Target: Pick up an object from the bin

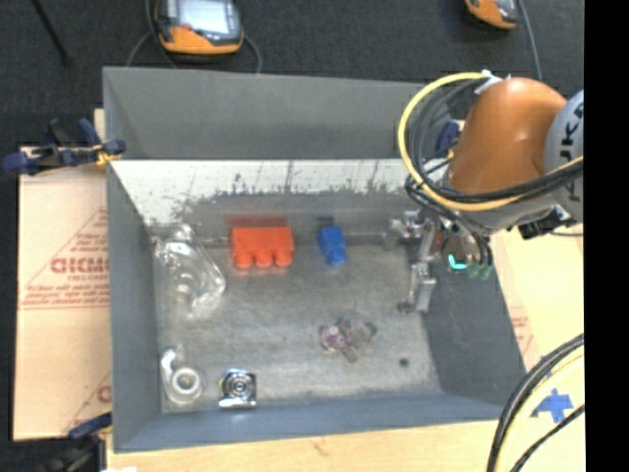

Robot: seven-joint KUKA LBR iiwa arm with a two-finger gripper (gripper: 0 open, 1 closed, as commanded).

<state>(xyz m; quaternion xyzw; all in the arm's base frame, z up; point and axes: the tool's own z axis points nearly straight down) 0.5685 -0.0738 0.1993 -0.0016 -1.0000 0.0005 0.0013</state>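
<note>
My gripper (417, 298) hangs at the right side of the bin, close to the right wall, its thin metal fingers pointing down above bare floor with nothing seen between them. The nearest thing is a small grey and purple piece (346, 336) lying on the floor to the lower left of the fingers. A small blue block (332, 245) lies further left near the back wall, apart from the gripper.
An orange three-lobed block (261, 245) lies left of the blue one. Clear plastic pieces (187, 273) sit at the left. A clear tape roll (182, 379) and a small metal part (237, 387) lie at the front left. The arm's orange cover and cables overhang the right rim.
</note>
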